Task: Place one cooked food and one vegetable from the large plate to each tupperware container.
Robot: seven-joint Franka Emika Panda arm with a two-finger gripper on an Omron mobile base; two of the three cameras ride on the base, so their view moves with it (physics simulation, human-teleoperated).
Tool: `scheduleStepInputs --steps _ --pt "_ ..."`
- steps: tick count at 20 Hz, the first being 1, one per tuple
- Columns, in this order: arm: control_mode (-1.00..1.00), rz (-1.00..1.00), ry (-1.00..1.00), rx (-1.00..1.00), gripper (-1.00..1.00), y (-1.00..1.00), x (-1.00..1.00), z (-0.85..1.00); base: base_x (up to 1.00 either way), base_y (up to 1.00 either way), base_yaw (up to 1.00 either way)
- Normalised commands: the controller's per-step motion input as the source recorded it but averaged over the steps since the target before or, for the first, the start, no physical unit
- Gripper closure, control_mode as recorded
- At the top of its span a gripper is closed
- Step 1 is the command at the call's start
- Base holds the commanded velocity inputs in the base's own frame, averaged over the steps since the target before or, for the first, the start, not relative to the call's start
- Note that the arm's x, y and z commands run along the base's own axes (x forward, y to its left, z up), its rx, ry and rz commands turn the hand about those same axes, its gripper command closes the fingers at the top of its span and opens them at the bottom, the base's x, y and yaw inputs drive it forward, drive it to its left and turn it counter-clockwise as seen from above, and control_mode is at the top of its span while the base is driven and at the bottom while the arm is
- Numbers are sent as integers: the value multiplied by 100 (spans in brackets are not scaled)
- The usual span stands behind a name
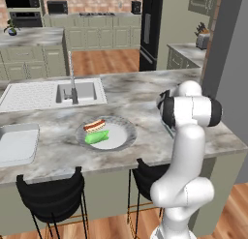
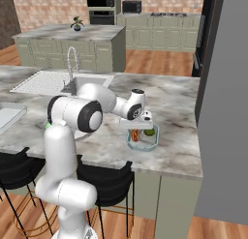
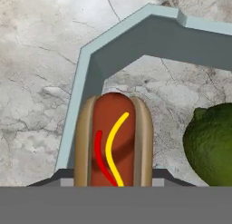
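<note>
1. Marble-patterned island counter point(image 1: 145, 136) in a rendered kitchen, with black stools point(image 1: 51, 194) tucked under its near edge and pale green cabinets point(image 1: 92, 37) against a brick wall beyond.
2. Gripper point(image 2: 138, 129), poised over the small pale teal tupperware container point(image 2: 143, 142) near the counter's near right edge. A hot dog point(image 3: 113, 141) with yellow and red sauce lines sits between the fingertips in the hand view. Whether the jaws clamp it or have let go cannot be told.
3. Small dark green roundish vegetable point(image 3: 210, 148), lying inside the same container, just beside the hot dog.
4. Large plate point(image 1: 121, 136), further along the counter toward its middle, carrying a second hot dog point(image 1: 94, 125) and the long light-green vegetable point(image 1: 97, 137), side by side.
5. Larger pale grey-white container point(image 1: 17, 143), at the counter's left end, well apart from the plate.
6. Sink basin point(image 1: 77, 92) with faucet point(image 1: 72, 78), at the far edge.
7. Judgement: the step in hand is setting the hot dog into the teal container. It should be lowered flat between the wall and the vegetable and released only once resting on the floor; then lift straight up.
8. No legible writing or brand.
</note>
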Motion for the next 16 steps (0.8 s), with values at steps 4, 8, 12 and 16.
scheduleStepInputs --steps 4,8,12,16 --pt "-100 0 0 0 100 -19 26 -13 0 0 0" --pt "-100 0 0 0 -100 -11 6 -15 0 0 0" --pt "-100 0 0 0 -100 0 0 0 0 0 0" --pt "-100 0 -3 0 -100 0 -20 2 0 0 0"
